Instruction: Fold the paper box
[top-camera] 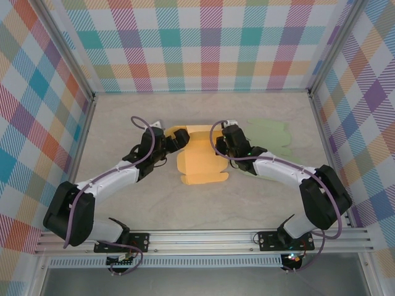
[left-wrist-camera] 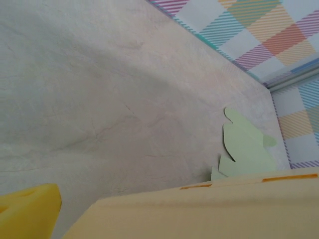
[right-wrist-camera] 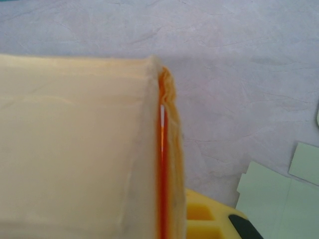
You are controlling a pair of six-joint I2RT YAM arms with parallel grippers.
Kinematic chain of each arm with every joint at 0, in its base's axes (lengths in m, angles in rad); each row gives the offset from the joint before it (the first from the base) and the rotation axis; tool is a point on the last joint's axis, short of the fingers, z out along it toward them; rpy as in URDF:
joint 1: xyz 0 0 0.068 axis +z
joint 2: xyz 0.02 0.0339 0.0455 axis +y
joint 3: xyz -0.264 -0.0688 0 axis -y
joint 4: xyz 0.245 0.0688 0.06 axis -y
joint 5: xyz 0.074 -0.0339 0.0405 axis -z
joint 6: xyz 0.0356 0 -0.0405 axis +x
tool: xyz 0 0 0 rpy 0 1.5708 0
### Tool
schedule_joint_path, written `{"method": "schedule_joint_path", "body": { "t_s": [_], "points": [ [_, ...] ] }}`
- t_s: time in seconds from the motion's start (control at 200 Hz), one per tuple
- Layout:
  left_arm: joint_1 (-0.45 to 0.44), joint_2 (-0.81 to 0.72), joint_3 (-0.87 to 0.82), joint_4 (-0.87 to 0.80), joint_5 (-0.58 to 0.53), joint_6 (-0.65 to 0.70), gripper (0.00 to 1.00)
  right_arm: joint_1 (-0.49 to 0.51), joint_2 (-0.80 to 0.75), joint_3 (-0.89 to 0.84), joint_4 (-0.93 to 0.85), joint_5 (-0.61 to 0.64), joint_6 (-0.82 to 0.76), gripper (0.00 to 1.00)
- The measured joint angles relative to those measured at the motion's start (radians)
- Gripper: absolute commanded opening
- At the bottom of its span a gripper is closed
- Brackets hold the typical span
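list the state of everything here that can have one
orange paper box: partly folded, back panel upright, side flap folded in at its right edge
green paper sheet: lying flat, unfolded, untouched
left gripper: jaws open, at the box's upper left corner
right gripper: jaws shut on the box's folded-in flap

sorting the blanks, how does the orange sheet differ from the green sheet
Colour: the orange sheet is orange, the green sheet pale green. Pose: the orange sheet has an edge folded up; the green sheet lies flat. Grip: the right end effector pinches the orange sheet; the green sheet is ungripped. Both are cut paper on the table.
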Motion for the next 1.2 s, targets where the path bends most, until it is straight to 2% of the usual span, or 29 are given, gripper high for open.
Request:
{"method": "schedule_joint_path", "body": {
  "t_s": [0.235, 0.31, 0.405, 0.505, 0.64, 0.795, 1.01, 1.115, 1.2],
  "points": [
    [0.0, -0.188, -0.086, -0.118, -0.132, -0.022, 0.99, 0.004, 0.0, 0.0, -0.009, 0.023, 0.003, 0.0],
    [0.0, -0.253, -0.121, -0.149, -0.151, -0.033, 0.94, 0.004, 0.0, 0.0, -0.009, 0.029, 0.005, 0.0],
    [0.0, -0.332, -0.192, -0.158, -0.153, -0.061, 0.81, 0.004, 0.0, 0.0, -0.009, 0.035, 0.012, 0.0],
    [-0.002, -0.379, -0.263, -0.15, -0.13, -0.082, 0.79, 0.004, 0.0, 0.001, -0.01, 0.036, 0.019, 0.0],
    [-0.034, -0.352, -0.298, -0.117, -0.099, -0.093, 0.75, 0.004, 0.001, 0.008, -0.016, 0.036, 0.021, 0.0],
    [-0.071, -0.244, -0.299, 0.016, -0.055, -0.095, 0.73, 0.004, 0.001, 0.016, -0.019, 0.036, 0.025, 0.0],
    [-0.088, -0.143, -0.293, 0.137, -0.06, -0.069, 0.7, 0.004, 0.001, 0.016, -0.019, 0.035, 0.026, 0.0],
    [-0.09, -0.115, -0.269, 0.169, -0.068, -0.053, 0.66, 0.004, 0.001, 0.016, -0.019, 0.033, 0.026, 0.0],
    [-0.09, -0.098, -0.247, 0.196, -0.07, -0.037, 0.57, 0.005, 0.001, 0.016, -0.019, 0.032, 0.027, 0.0]
  ]
}}
